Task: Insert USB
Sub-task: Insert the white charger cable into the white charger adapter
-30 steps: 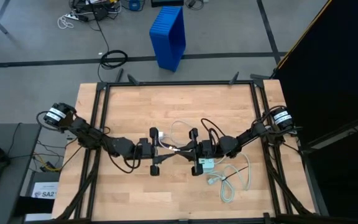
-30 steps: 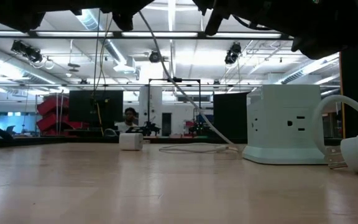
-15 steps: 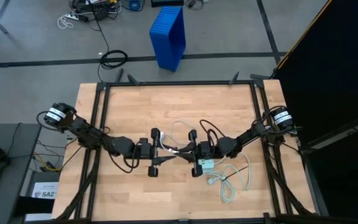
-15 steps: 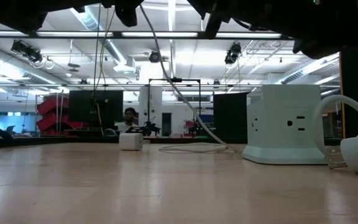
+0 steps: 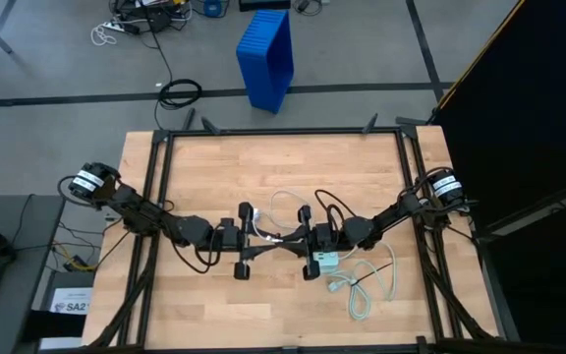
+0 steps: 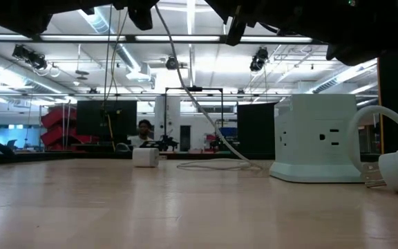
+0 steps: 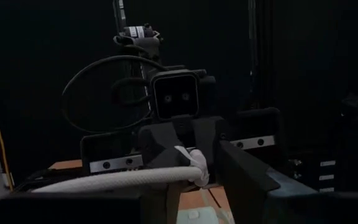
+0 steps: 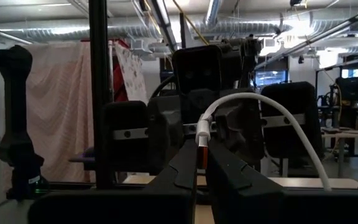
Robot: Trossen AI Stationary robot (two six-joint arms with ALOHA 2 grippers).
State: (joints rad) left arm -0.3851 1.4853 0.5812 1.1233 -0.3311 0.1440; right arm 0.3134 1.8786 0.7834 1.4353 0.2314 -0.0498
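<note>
Right jaws (image 8: 201, 163) clamp the USB (image 8: 202, 129) plug beside the charger block (image 5: 326, 261); left jaws (image 7: 194, 177) close around the limp cord: grip the stiff plug.

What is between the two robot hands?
In the high view, the white USB cable spans the short gap between the left end effector and the right end effector, above the wooden table.

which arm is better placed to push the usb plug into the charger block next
Right, probably. Its hand is shut on the thin white USB cable's plug, right above the pale green-white boxy charger block. The left hand is still closing, away from the block.
</note>
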